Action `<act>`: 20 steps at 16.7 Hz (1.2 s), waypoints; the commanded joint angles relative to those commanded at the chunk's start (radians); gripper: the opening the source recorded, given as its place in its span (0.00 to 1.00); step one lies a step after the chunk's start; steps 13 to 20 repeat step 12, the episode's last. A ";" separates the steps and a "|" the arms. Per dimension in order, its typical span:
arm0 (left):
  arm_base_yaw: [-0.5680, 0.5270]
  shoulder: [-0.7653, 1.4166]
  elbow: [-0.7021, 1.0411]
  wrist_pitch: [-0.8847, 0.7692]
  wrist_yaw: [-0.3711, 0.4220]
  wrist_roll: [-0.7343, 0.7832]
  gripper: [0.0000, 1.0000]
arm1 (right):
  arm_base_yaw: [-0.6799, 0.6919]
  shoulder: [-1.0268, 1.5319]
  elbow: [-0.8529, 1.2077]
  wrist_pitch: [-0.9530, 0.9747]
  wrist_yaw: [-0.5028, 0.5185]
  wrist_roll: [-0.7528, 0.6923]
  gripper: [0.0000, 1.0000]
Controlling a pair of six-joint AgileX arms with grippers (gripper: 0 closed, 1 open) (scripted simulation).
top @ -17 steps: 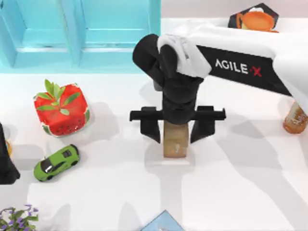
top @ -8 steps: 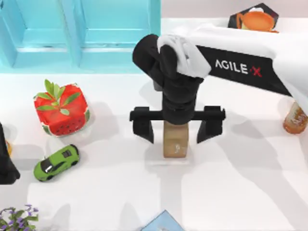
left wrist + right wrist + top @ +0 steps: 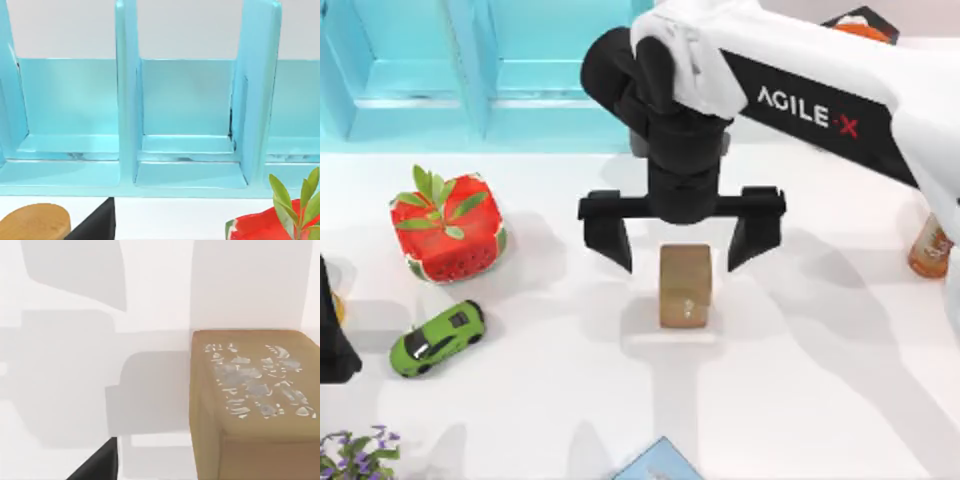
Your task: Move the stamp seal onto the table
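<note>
1. With the stamp seal (image 3: 684, 286) upright on the table (image 3: 820, 400), placement looks done.
2. My right gripper (image 3: 681, 240) hangs above it, jaws wide, holding nothing.
3. I judge only the retreat remains.

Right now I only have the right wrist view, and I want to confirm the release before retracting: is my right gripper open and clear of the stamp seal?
Observer: Yes. From the top, the right gripper is open, with a finger on each side of the stamp seal and gaps between.
Operator: Is it on the table?
Observer: Upright on the white table, in front of the turquoise shelf.
Operator: Anything nearby?
Observer: A green toy car lies well to its left; the left arm is parked at the left edge.
</note>
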 joint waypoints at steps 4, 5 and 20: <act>0.000 0.000 0.000 0.000 0.000 0.000 1.00 | -0.001 0.041 0.321 -0.244 0.001 -0.001 1.00; 0.000 0.000 0.000 0.000 0.000 0.000 1.00 | -0.002 0.050 0.391 -0.302 0.001 -0.002 1.00; 0.000 0.000 0.000 0.000 0.000 0.000 1.00 | -0.008 0.070 0.591 -0.492 0.001 -0.007 1.00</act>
